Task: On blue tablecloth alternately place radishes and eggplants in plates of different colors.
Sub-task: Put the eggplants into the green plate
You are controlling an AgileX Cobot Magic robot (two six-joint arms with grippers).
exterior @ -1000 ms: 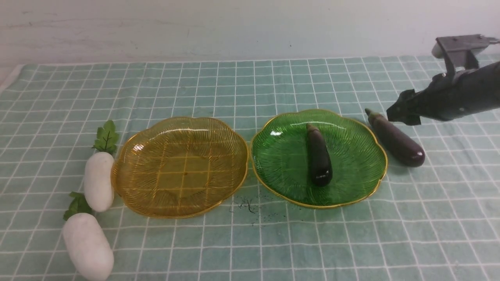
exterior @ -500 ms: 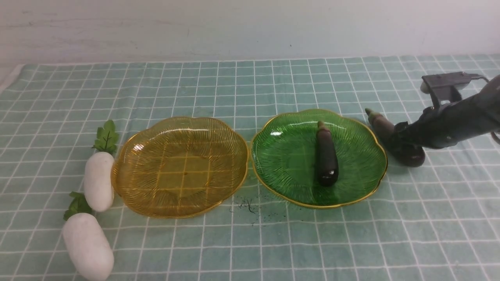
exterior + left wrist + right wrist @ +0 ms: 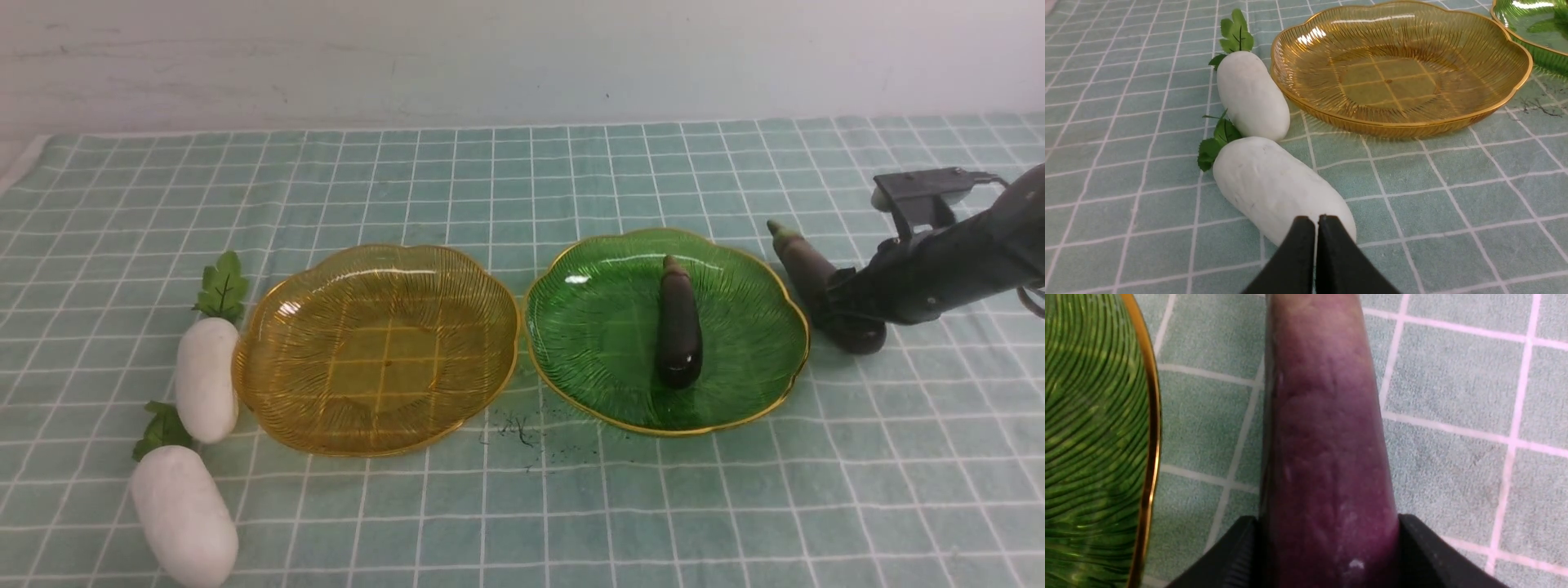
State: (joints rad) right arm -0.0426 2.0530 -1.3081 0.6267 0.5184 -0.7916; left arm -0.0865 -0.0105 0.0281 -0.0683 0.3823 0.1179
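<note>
Left gripper (image 3: 1316, 222): jaws pressed together, empty, over the nearer white oblong radish (image 3: 184, 514).
Farther white radish (image 3: 206, 378): touching the amber ribbed plate (image 3: 375, 351), likely staged for it.
Green ribbed plate (image 3: 588, 327): holds the glossy dark-purple eggplant (image 3: 679, 327).
Right gripper (image 3: 841, 304): clamped on the second purple eggplant (image 3: 804, 261), just beside the green rim on the teal grid tablecloth (image 3: 522, 180), apparently for lifting.
Change: a second ago it hung higher, jaws wide; plated eggplant has shifted slightly.

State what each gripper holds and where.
The right gripper clasps the eggplant on the cloth around its thicker half; the left gripper is shut on nothing.
</note>
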